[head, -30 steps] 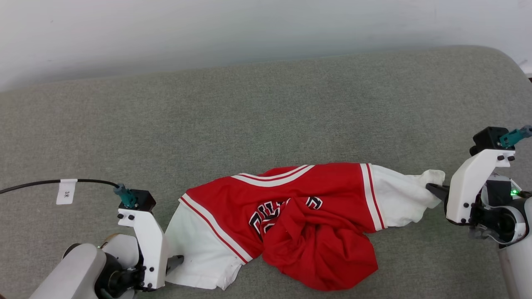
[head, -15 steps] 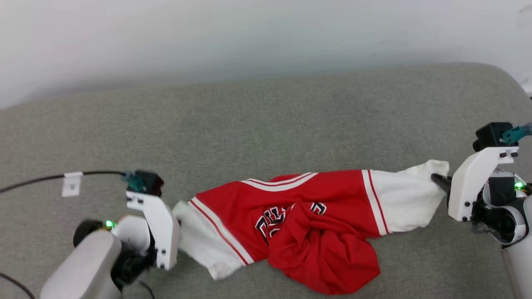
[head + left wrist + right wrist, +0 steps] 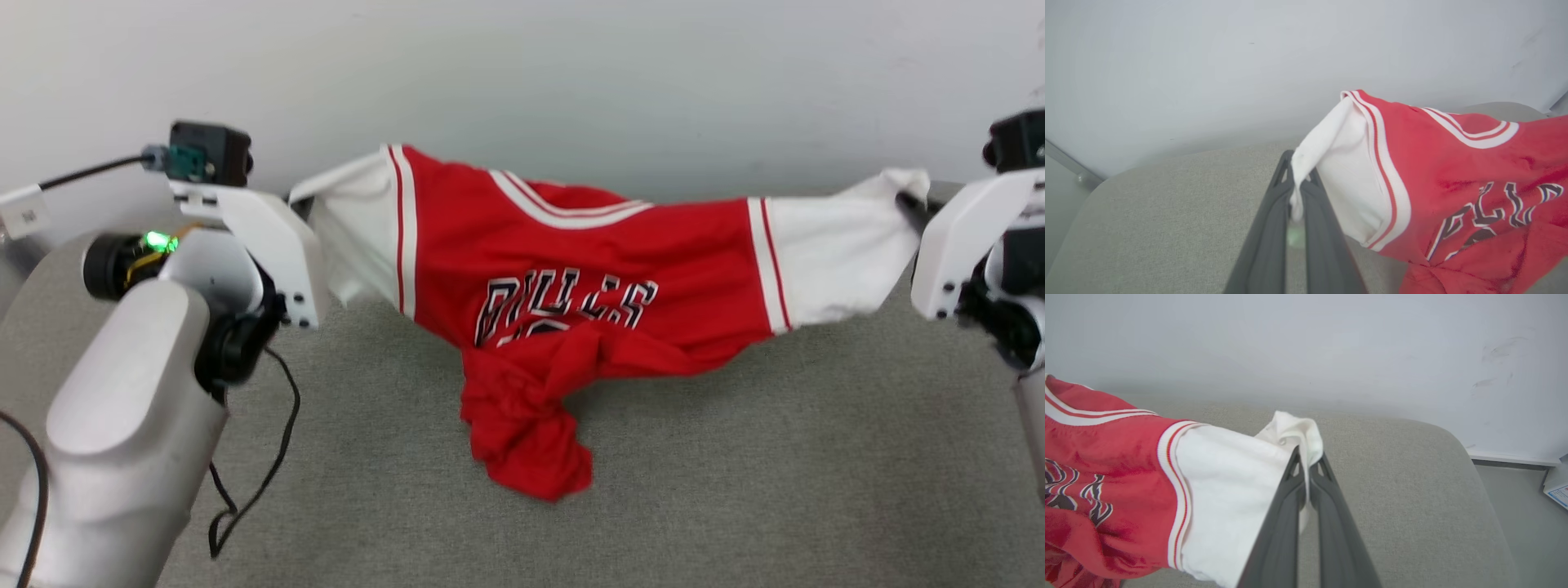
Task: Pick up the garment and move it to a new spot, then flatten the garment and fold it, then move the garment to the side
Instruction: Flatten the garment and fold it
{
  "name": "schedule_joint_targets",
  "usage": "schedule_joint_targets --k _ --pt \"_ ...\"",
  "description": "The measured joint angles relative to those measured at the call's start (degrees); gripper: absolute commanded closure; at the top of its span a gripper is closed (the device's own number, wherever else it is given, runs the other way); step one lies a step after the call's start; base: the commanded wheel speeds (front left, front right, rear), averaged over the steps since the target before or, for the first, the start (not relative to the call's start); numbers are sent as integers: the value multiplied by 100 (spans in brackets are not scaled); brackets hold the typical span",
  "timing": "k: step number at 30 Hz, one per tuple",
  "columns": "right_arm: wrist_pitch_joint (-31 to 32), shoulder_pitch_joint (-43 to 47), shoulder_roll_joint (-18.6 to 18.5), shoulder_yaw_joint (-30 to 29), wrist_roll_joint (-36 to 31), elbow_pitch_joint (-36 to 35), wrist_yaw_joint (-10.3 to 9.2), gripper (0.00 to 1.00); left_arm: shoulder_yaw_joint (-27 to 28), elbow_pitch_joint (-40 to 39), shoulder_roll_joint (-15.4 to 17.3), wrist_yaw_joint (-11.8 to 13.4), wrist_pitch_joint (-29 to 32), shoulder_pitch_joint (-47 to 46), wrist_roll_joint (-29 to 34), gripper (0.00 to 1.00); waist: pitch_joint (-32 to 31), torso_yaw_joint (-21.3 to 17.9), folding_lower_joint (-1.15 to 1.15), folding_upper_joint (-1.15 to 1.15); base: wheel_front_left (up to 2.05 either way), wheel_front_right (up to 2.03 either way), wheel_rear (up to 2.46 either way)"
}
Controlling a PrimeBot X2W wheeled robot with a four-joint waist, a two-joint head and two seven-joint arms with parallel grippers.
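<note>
Item: red shirt (image 3: 588, 245), a second ago crumpled on the grey cushion (image 3: 735, 457), now lifted and stretched mid-air between left gripper (image 3: 1296, 183) and right gripper (image 3: 1308, 461), each one's jaws closed on a white sleeve, hem dangling; pickup apparently done, relocation next.

Head view: set high, facing forward and down onto the grey cushioned surface (image 3: 735, 457), with the pale wall (image 3: 571, 73) across the top; middle distance, taking in the garment (image 3: 571, 245) from sleeve to sleeve. Left wrist view: close, looking along the left gripper (image 3: 1297, 175) toward the wall, with one sleeve and the chest at its right. Right wrist view: close, looking along the right gripper (image 3: 1309, 455) toward the same wall, with the other sleeve at its left. Shared: both wrist views catch the chest lettering (image 3: 1494, 210), wall and cushion; the head view covers all three.
</note>
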Motion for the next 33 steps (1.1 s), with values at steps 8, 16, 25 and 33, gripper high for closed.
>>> schedule_joint_targets --k 8,16,25,33 --pt "-502 -1248 -8 137 -176 539 0 100 215 933 -190 -62 -644 -1192 112 100 303 -54 0 0 0 0 0" --pt "-1167 -2471 -55 116 -331 817 0 100 459 1486 -245 -136 -1344 -2429 176 100 1032 -107 0 0 0 0 0" --pt "-2156 -3852 -48 -20 -726 983 0 100 622 1677 -205 -225 -2321 -3713 403 100 2061 -161 1 0 0 0 0" --pt "-2905 -4631 51 -56 -995 1012 0 100 677 1705 -80 -257 -2973 -4398 594 100 2666 -238 1 0 0 0 0"
